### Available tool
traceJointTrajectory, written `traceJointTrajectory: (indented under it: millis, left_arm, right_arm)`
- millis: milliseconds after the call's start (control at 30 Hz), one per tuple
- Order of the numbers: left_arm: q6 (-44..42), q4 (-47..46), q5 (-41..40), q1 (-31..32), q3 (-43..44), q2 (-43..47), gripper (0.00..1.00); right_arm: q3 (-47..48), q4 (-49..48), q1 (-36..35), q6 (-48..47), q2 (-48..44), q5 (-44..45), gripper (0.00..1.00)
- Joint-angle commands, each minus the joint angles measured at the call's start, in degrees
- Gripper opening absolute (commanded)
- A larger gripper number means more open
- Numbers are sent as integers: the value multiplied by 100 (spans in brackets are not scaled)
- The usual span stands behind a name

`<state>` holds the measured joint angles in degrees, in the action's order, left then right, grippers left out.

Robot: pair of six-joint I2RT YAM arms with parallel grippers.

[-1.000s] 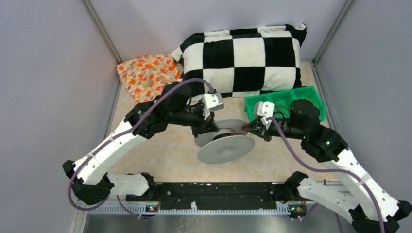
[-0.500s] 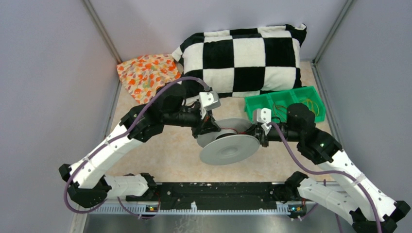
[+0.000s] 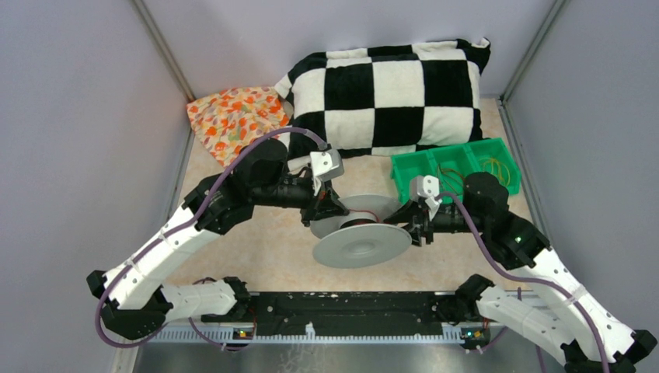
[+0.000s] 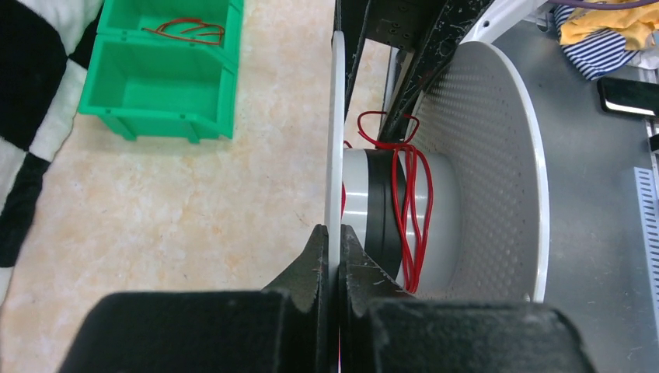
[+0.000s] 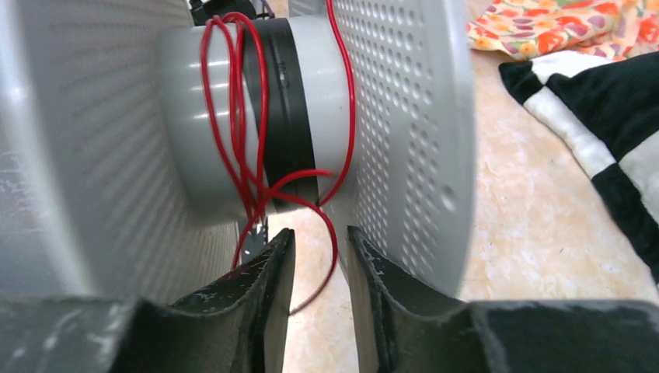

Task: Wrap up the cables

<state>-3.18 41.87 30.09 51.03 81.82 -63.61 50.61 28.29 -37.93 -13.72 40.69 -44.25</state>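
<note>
The grey spool (image 3: 361,242) hangs tilted above the floor between my two grippers. My left gripper (image 3: 326,211) is shut on the thin edge of its far flange (image 4: 336,140); the jaws pinch the flange at the gripper (image 4: 335,249). A red cable (image 4: 409,203) is looped several times round the hub beside a black band. My right gripper (image 3: 413,225) is at the spool's right side. In the right wrist view its jaws stand apart at the gripper (image 5: 319,252). A slack loop of the red cable (image 5: 332,249) hangs from the hub (image 5: 194,116) into the gap, unpinched.
A green bin (image 3: 458,167) behind the right arm holds more red (image 4: 186,31) and yellow cables (image 3: 497,167). A black-and-white checked pillow (image 3: 396,93) and an orange floral cloth (image 3: 233,116) lie at the back. Grey walls close in both sides.
The left arm has drawn a little to the left with the spool's flange in its jaws. The right gripper has shifted slightly down beside the spool, and the spool has tilted a little.
</note>
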Motion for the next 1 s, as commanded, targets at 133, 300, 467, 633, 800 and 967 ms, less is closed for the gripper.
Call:
traceJointTrajectory:
  millis: [133,300,467,633,800,967]
  left_arm:
    - [424,-952,40,-75,148,61,0]
    - [378,-932,48,-110,119,35,0]
    - [184,-784,39,-141,134,50,0]
    - [56,-584,113,-188,182,56,0]
    - [17,-475,66,-252,195,91,0]
    - [17,-425,216,-456,107,95,0]
  right_arm:
    - [-7,-308,-1,-83,-328,357,42]
    - [104,42,0,-262,-518,762,43]
    - [450,562,-1,-546,-625,1162,43]
    - [808,1094,0,-817,-642,1419,45]
    - [957,1454,1,-984,-728,1959,48]
    - [1047,1419,4,-809,-839,3534,62]
